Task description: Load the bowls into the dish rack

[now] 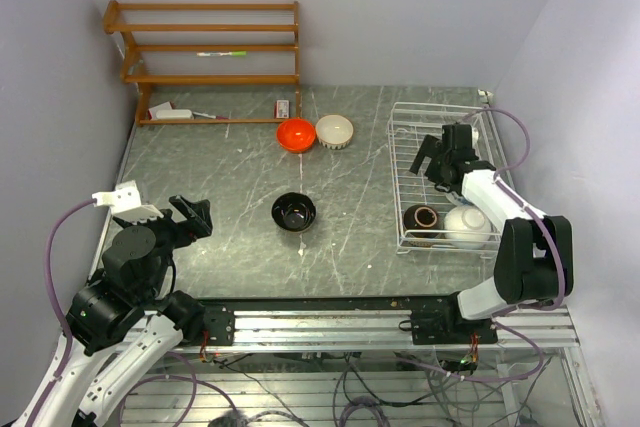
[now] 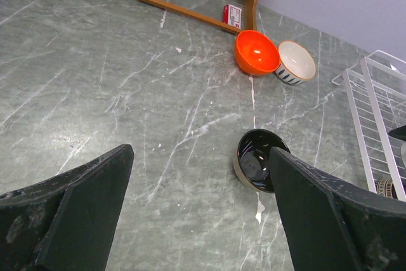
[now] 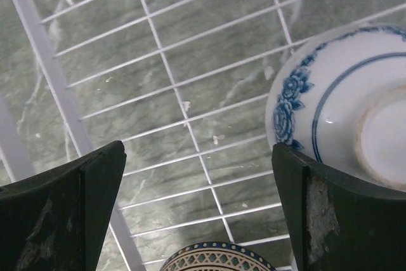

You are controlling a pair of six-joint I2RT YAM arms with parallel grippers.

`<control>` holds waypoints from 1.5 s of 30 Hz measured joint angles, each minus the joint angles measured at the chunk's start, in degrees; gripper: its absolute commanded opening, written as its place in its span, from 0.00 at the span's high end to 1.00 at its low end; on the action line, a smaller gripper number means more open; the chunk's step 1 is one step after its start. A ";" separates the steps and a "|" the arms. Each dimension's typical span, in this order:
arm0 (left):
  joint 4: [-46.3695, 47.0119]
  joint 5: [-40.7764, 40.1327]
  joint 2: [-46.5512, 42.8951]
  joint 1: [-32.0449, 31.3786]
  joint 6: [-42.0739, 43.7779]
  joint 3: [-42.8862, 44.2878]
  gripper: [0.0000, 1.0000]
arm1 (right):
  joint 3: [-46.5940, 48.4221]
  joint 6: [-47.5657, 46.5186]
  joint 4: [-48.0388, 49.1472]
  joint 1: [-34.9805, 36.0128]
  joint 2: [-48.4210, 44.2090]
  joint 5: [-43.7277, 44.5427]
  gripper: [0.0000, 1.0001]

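The white wire dish rack point(image 1: 440, 122) stands at the right. In it are a dark bowl with a patterned rim point(image 1: 420, 218) and an upturned white bowl with blue flowers point(image 1: 467, 225); both show in the right wrist view, the flowered bowl point(image 3: 346, 99) and the patterned rim point(image 3: 216, 259). My right gripper point(image 1: 432, 159) hangs open and empty over the rack floor point(image 3: 171, 74), the gripper point(image 3: 198, 150). A glossy black bowl point(image 1: 294, 212) sits mid-table, also point(image 2: 257, 160). The orange-red bowl point(image 1: 296, 134) and cream bowl point(image 1: 334, 131) touch at the back. My left gripper point(image 2: 200, 153) is open and empty, left of the black bowl.
A brown wooden shelf unit point(image 1: 205, 57) stands at the back left, with a small red-and-white box point(image 1: 283, 107) and a few small items on the table behind its bottom rail. Walls close in on the left, back and right.
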 measured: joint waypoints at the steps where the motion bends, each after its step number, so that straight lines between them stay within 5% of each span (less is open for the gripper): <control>1: 0.00 0.00 0.00 0.00 0.00 0.00 0.01 | -0.28 0.13 -0.28 0.00 -0.07 1.38 0.00; 13: 0.00 -0.04 0.00 -0.02 0.00 0.00 0.01 | -2.21 -1.25 0.31 1.20 -6.12 0.76 0.00; 22: -0.02 -0.42 -0.02 -0.09 -0.02 0.00 0.01 | 10.21 -4.24 -1.07 16.06 -7.52 -0.98 0.00; 27: -0.02 -0.66 -0.02 -0.13 -0.04 0.00 0.01 | 19.87 -7.32 -0.33 23.56 0.35 -2.69 0.00; 37: -0.11 -1.38 -0.04 -0.26 -0.09 0.00 0.01 | 38.16 -20.09 1.51 23.54 26.47 -9.64 0.08; 45: -0.15 -1.95 0.02 -0.28 -0.50 0.00 0.01 | 47.25 -28.50 1.95 23.54 37.83 -15.54 0.15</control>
